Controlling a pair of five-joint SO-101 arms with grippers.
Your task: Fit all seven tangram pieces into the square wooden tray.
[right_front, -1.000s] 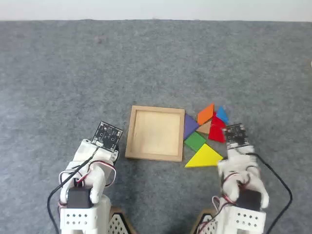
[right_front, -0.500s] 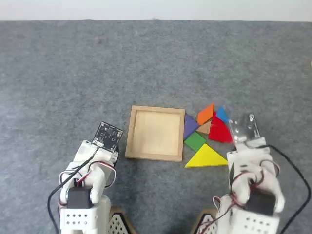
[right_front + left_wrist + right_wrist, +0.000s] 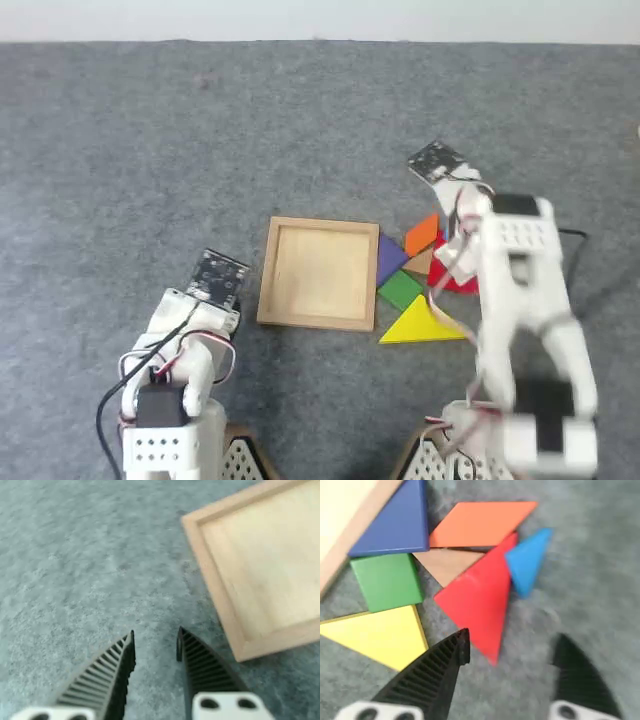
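My right gripper (image 3: 512,641) hangs, jaws wide apart, over the red triangle (image 3: 477,602). I judge I should drop squarely astride its edges without nudging the blue triangle (image 3: 527,565) right beside it. My left gripper (image 3: 155,633), jaws slightly apart, sits by the 1 tray (image 3: 267,275), which holds 0 pieces. All 7 tangram pieces (image 3: 420,322) lie clustered just beside it.

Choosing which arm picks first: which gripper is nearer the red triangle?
Right. The right gripper hangs open beside the red triangle; the left gripper is across the wooden tray from it, outside the far rim.
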